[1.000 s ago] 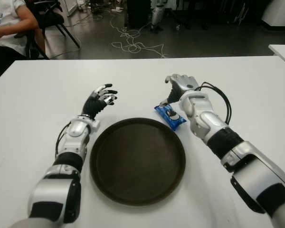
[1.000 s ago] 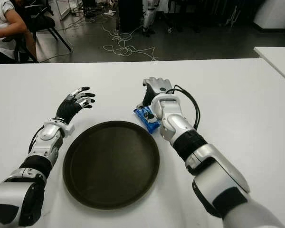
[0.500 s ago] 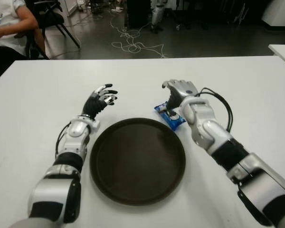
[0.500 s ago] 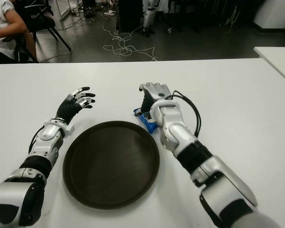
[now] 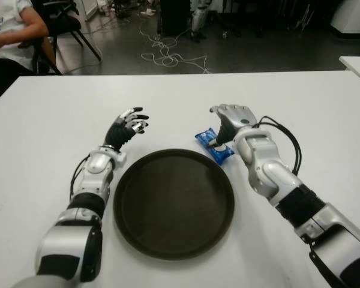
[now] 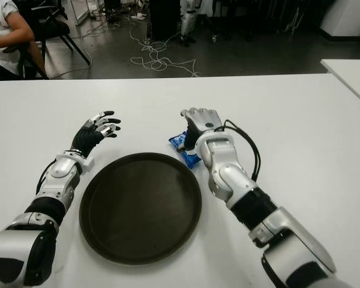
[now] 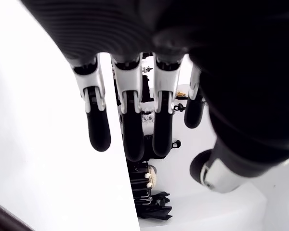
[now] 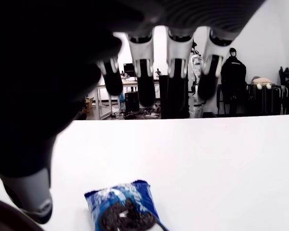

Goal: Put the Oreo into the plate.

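While the Oreo pack (image 5: 215,146) is lying flat on the white table (image 5: 42,120), just off the plate's (image 5: 174,204) far-right rim, nothing's been gripped yet. The right hand (image 5: 230,117) is held above the pack w/ fingers spread wide & empty; in the wrist view the pack is seen below the fingertips (image 8: 146,92), not touched.

Left hand (image 5: 127,126) is seen beyond the plate's far-left rim, fingers relaxed & nothing held, prob idle.

What could go wrong, imo: the pack is thin & flat, so it could get shoved away from the plate or pinned down instead of picked if the fingers are closed too high. A wrapper corner might also be caught on the plate rim, since they're almost touching.

Room-wise, lots of bare table is left beyond & to the right of the plate, nothing else near. The plate's inside is bare, so a drop anywhere past the rim should be fine.
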Robot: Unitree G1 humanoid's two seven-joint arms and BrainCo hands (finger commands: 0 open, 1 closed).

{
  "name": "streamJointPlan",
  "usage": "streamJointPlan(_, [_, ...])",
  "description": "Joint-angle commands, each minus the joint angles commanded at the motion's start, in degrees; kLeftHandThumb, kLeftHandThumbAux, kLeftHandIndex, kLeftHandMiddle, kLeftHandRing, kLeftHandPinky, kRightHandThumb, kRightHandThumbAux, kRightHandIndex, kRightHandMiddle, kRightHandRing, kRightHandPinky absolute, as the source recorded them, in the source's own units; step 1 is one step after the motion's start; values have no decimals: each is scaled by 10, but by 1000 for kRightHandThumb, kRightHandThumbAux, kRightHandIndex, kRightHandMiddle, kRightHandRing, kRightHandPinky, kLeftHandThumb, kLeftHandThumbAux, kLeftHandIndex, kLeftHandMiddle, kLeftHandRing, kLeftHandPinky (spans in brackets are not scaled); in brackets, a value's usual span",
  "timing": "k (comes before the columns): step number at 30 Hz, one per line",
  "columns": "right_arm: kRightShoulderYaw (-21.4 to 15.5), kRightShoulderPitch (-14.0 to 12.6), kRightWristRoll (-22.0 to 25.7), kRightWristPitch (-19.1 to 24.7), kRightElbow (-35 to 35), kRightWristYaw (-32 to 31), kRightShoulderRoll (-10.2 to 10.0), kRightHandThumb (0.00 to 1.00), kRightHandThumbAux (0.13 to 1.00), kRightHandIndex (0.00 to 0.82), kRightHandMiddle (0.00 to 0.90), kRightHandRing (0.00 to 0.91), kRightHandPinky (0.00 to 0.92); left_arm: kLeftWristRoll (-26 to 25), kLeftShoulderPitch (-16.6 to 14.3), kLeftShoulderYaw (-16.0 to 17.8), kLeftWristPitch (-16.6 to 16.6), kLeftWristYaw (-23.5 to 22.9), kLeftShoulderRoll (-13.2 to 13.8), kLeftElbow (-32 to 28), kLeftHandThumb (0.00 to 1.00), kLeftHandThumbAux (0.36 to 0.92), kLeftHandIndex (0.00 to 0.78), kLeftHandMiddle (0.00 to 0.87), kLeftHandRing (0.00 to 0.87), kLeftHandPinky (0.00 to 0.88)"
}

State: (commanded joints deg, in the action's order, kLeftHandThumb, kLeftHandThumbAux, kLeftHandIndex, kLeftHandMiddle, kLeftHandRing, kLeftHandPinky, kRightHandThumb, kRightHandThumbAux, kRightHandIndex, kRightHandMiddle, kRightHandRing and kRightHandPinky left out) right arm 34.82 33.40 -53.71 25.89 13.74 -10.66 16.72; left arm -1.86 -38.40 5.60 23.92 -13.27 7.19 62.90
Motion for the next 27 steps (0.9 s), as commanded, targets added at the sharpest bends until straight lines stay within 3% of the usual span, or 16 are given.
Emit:
streamJointPlan(11, [-8, -18, -3, -32, 4, 29, 7, 0, 761, 4, 5, 14, 41, 3, 0, 0, 2, 0, 1, 1, 61, 674, 195, 300, 301, 330])
streamJointPlan(27, [-28, -22, 6, -67, 53, 76, 4, 0, 760, 0, 0, 0, 0, 6, 2, -1, -1, 0, 0, -4, 51, 680, 192, 298, 293, 323])
